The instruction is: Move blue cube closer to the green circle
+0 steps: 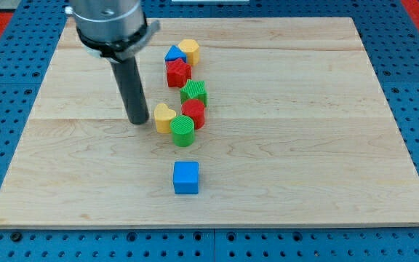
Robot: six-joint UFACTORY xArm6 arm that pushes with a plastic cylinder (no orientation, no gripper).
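My tip (137,121) rests on the counter (304,145), just left of the yellow heart (164,117). The green circle (183,130) touches that heart and the red block (194,113). Above them sit a green block (194,92), red star (177,72), blue triangle (174,54) and yellow block (189,49). The blue cube (186,177) lies alone below the circle.

my tip (137,121) down, rod upright
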